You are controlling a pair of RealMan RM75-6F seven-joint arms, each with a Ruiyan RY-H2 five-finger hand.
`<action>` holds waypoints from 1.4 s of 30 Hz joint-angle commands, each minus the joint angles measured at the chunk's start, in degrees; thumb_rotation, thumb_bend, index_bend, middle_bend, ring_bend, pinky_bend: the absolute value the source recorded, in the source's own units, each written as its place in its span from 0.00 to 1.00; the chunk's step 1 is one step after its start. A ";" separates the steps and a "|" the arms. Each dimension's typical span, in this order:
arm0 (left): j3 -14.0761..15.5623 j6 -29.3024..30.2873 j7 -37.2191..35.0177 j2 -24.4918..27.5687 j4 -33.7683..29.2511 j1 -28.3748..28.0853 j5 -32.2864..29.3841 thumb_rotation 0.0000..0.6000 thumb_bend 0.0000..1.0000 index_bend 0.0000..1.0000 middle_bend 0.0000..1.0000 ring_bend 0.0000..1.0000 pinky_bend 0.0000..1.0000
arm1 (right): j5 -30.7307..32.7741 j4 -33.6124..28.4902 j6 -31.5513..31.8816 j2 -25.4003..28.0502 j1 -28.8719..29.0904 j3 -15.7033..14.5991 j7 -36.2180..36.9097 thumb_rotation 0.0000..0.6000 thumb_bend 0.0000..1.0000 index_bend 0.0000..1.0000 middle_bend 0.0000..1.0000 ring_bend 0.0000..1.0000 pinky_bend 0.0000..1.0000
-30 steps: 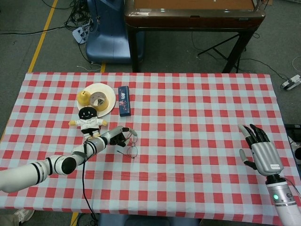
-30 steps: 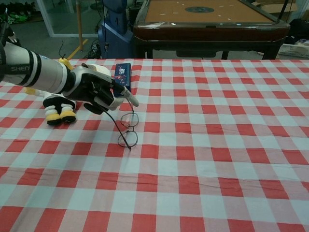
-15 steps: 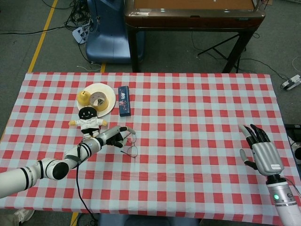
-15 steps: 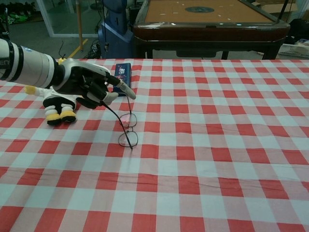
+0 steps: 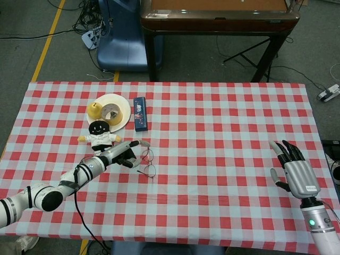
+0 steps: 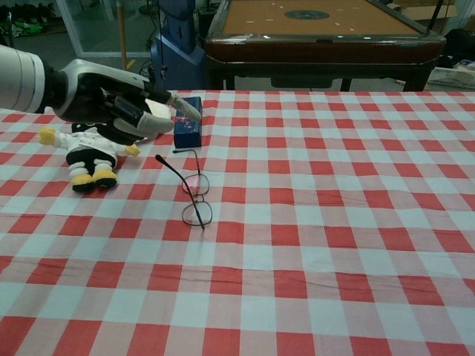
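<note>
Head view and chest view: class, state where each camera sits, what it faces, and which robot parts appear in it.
Head view: high above, looking steeply down on the checked table; left hand with forearm, right hand at the right edge.
Chest view: low at the near edge, looking across the tabletop; only the left hand.
Shared: glasses, plush doll, blue box.

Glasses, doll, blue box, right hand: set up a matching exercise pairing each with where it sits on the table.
Things:
1. glasses
2. plush doll
3. blue box
4. right hand

Places:
a. near the table's right edge, fingers spread, holding nothing
b. beside the plate, lying flat
c. on the cloth just right of the left hand, temples unfolded
d. lying on the cloth below the plate, close beside the left hand

Pairs: 1-c, 2-d, 3-b, 4-a
</note>
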 commanded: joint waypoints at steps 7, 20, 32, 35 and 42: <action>1.58 -1.37 -2.59 -2.73 5.98 -1.29 -1.79 0.00 0.41 0.34 0.94 0.94 0.95 | 0.03 -0.04 0.26 -0.04 -0.23 -0.09 0.00 1.00 0.44 0.00 0.13 0.00 0.08; 2.40 -6.00 -5.03 -7.20 11.15 -6.24 -6.47 0.26 0.43 0.35 0.95 0.95 0.95 | 0.31 -0.37 0.30 0.10 -0.43 -0.13 -0.56 1.00 0.44 0.00 0.13 0.00 0.08; 5.52 -8.96 -4.84 -8.65 13.16 -10.82 -9.18 0.42 0.47 0.35 0.95 0.95 0.95 | 0.64 0.12 0.65 0.20 -0.86 -0.11 0.07 1.00 0.44 0.00 0.13 0.00 0.08; 7.79 -8.34 -3.93 -8.97 13.98 -12.10 -9.49 0.47 0.47 0.34 0.95 0.95 0.95 | 0.57 0.28 0.72 0.20 -0.92 -0.13 0.30 1.00 0.44 0.00 0.13 0.00 0.08; 11.90 -7.48 -3.39 -8.93 14.15 -14.02 -11.64 0.54 0.47 0.33 0.95 0.95 0.95 | 0.46 0.65 0.51 0.01 -0.81 -0.12 0.72 1.00 0.44 0.00 0.13 0.00 0.08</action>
